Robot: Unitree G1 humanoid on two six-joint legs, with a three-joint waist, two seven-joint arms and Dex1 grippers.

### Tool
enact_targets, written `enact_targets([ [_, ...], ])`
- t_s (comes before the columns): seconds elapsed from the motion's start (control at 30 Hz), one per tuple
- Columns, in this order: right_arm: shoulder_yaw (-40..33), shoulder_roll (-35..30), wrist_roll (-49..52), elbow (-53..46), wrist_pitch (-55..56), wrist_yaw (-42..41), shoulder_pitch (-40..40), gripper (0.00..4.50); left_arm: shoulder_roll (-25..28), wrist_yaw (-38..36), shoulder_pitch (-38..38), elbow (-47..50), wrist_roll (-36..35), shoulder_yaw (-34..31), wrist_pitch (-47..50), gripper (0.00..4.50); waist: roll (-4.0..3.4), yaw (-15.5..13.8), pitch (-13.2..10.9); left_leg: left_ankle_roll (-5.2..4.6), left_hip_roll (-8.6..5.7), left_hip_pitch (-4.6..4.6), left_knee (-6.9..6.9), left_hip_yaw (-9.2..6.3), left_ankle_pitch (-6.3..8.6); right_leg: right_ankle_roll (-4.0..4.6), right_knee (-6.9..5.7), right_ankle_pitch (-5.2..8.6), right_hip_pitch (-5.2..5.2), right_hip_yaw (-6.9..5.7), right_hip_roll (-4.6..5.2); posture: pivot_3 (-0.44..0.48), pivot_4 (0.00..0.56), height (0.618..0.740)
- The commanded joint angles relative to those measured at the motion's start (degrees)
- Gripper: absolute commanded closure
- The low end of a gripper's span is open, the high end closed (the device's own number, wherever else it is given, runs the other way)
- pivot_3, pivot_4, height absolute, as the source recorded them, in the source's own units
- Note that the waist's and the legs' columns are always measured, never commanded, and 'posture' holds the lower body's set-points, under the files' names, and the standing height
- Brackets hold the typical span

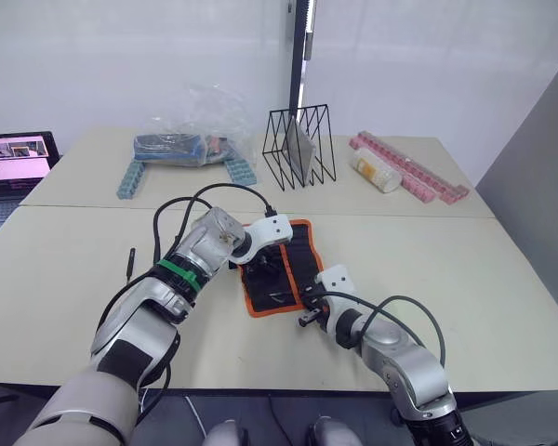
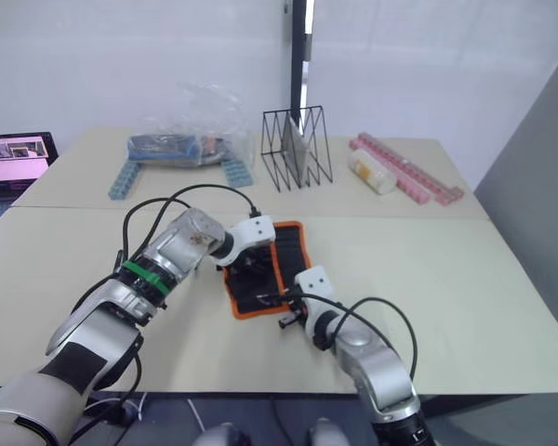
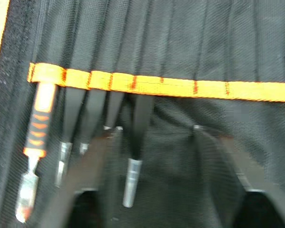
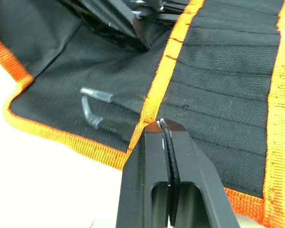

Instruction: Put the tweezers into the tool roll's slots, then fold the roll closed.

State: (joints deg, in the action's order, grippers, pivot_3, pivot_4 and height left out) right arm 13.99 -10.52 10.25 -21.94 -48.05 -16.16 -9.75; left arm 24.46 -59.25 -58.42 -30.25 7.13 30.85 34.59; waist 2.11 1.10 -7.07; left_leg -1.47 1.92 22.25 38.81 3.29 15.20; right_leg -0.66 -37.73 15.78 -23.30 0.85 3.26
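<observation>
The tool roll (image 1: 296, 262) lies open on the near table, black with orange edging. My left gripper (image 1: 260, 263) hovers open just over its inner face, its fingers (image 3: 102, 147) astride the slots (image 3: 147, 47), where several slim tools (image 3: 133, 175) sit tucked under the orange stripe (image 3: 180, 88). At the roll's near right corner, my right gripper (image 4: 162, 128) is shut, its tips by the stripe. A slim black tweezers (image 1: 131, 262) lies on the table left of my left arm.
Behind the roll stand a black wire rack (image 1: 298, 149), a clear plastic bag (image 1: 188, 141), blue toothed bars (image 1: 130, 177), pink bars (image 1: 411, 173) and a pale bottle (image 1: 374, 170). A laptop (image 1: 15, 163) sits far left. A bent grey piece (image 4: 91, 107) rests on the roll's flap.
</observation>
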Motion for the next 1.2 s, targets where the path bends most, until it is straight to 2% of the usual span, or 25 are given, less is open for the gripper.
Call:
enact_targets([
  [0.03,0.73,-0.78,-0.44,1.62,-2.39,0.11,0.84,4.5,3.87,-1.86,-0.09,7.03,-1.21,-4.52,3.95,0.81,0.0,0.06,0.0,0.0,0.01,0.03,-0.01,0.0,0.0,0.0,-0.01,0.0,-0.05,0.02,-0.03,0.0,0.15,0.737],
  [0.17,0.77,-1.23,-0.99,2.86,-2.39,0.31,-0.21,4.5,8.77,-5.31,2.89,18.0,-5.68,-9.07,13.24,0.81,0.0,-0.19,0.0,-0.05,-0.02,0.08,0.0,-0.03,0.03,-0.01,0.03,0.0,-0.05,0.0,0.05,0.0,0.15,0.737],
  [0.33,0.99,-1.44,-0.74,3.64,-2.57,-0.19,-1.47,4.5,12.49,-3.42,7.47,27.45,-10.55,-16.75,20.47,0.81,0.0,0.0,0.0,-0.06,0.0,0.04,-0.01,-0.02,0.04,-0.01,0.0,0.0,-0.04,0.01,0.05,0.0,0.15,0.737],
  [0.6,0.77,-3.49,-0.31,2.63,-2.64,-1.78,-2.43,4.5,14.06,9.18,25.46,38.02,-15.64,-39.15,15.28,0.81,-0.01,0.14,-0.01,-0.04,0.02,-0.1,-0.04,-0.02,0.04,0.0,-0.17,0.01,-0.01,0.07,0.15,0.0,0.15,0.737],
  [0.7,0.08,-3.44,0.1,1.16,-1.78,-2.11,-3.16,4.5,12.64,15.1,33.82,43.62,-17.19,-49.11,17.43,0.81,0.0,-0.11,-0.01,-0.03,0.03,-0.06,-0.03,-0.03,0.05,0.0,-0.13,0.0,-0.02,0.05,0.22,0.0,0.15,0.737],
  [0.83,-0.68,-3.9,1.2,-2.18,-0.97,-3.36,-3.06,4.5,10.19,20.77,45.5,52.31,-17.96,-57.29,19.85,0.81,0.02,-0.32,-0.02,0.01,0.02,-0.04,-0.04,-0.07,0.08,0.01,-0.13,-0.01,-0.02,0.06,0.39,0.0,0.15,0.737],
  [0.87,-0.74,-4.18,1.52,-3.38,-0.94,-3.74,-2.79,4.5,8.92,22.4,48.22,54.69,-18.04,-59.04,20.91,0.81,0.02,-0.33,-0.03,0.02,0.01,-0.05,-0.06,-0.08,0.08,0.01,-0.13,0.0,-0.03,0.06,0.74,0.0,0.15,0.737],
  [1.0,-0.74,-4.72,2.69,-6.7,-0.32,-4.87,-1.75,4.5,4.56,28.12,55.77,61.69,-18.19,-62.78,24.16,0.81,0.04,-0.48,-0.04,0.03,-0.07,0.06,-0.09,-0.2,0.09,0.01,-0.02,0.0,-0.04,-0.02,1.03,0.0,0.15,0.737],
  [1.2,-2.79,-5.41,4.34,-9.62,-0.71,-5.82,-1.68,4.5,-1.91,35.78,59.94,69.5,-18.66,-64.39,29.23,0.81,0.05,-0.41,-0.04,0.06,-0.07,0.05,-0.13,-0.29,0.1,0.01,0.09,-0.01,0.03,-0.05,1.09,0.0,0.15,0.737],
])
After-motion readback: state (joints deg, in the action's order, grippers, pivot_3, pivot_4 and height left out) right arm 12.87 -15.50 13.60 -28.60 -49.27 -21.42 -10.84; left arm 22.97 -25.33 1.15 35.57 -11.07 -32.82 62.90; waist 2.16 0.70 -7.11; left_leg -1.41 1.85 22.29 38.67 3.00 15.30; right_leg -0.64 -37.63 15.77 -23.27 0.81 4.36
